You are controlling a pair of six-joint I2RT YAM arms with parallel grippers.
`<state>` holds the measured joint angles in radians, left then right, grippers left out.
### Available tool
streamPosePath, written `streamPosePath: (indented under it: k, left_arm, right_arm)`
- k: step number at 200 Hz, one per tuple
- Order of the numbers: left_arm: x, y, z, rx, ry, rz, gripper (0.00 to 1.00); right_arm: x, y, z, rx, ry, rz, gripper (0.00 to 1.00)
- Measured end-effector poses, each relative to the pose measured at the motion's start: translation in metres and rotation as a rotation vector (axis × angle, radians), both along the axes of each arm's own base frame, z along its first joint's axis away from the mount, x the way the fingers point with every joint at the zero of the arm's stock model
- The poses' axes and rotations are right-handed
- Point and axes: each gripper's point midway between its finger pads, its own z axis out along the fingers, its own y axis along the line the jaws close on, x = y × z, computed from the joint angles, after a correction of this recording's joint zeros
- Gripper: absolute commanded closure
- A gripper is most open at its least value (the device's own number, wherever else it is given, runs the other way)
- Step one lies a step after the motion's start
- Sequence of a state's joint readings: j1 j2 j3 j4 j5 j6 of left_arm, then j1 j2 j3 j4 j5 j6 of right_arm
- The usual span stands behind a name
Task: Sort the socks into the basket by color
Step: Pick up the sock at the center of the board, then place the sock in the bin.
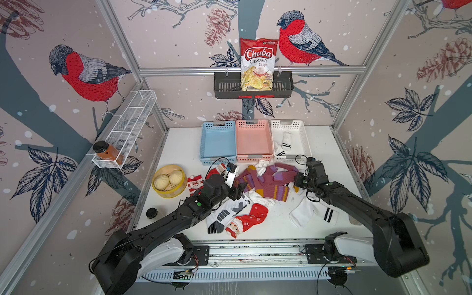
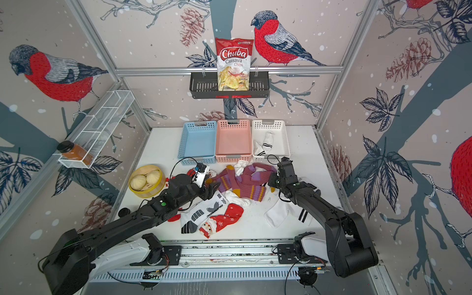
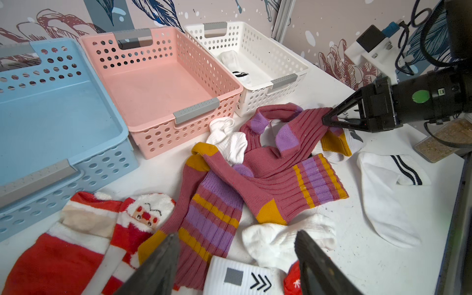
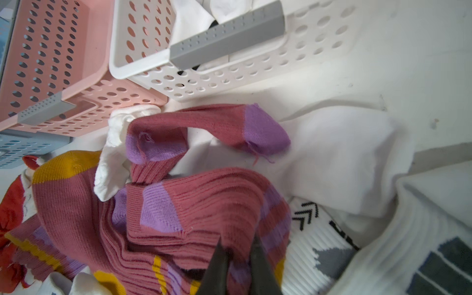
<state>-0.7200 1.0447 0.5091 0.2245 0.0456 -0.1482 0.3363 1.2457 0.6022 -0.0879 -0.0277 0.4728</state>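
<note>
My right claw is pinched narrow on a fold of the maroon sock. It is a soft ribbed knit with lilac patches and mustard bands, and it bunches between my tips. White socks crowd the heap beneath it, one printed with black chevrons. My left claw stands wide and holds nothing, above a second striped maroon sock and a crumpled white one. Fluffy red Santa socks lie beside it. Just beyond the heap stand three perforated plastic baskets: the blue basket, the pink basket and the white basket. The last holds a black-striped sock. A bamboo steamer of buns sits to my left.
</note>
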Motion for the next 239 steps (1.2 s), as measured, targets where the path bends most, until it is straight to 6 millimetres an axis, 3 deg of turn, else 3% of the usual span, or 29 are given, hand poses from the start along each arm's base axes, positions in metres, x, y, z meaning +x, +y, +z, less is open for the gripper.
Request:
streamPosePath:
  k: [159,239]
  left_arm:
    - [-0.008,0.001,0.003,-0.021,-0.010,-0.024,0.27]
    - [-0.010,0.003,0.002,-0.025,-0.013,-0.023,0.25]
  right_arm:
    - [0.035,0.053,0.142,0.044,-0.266,0.123,0.88]
    - [0.065,0.083,0.195,0.050,-0.364,0.156,0.90]
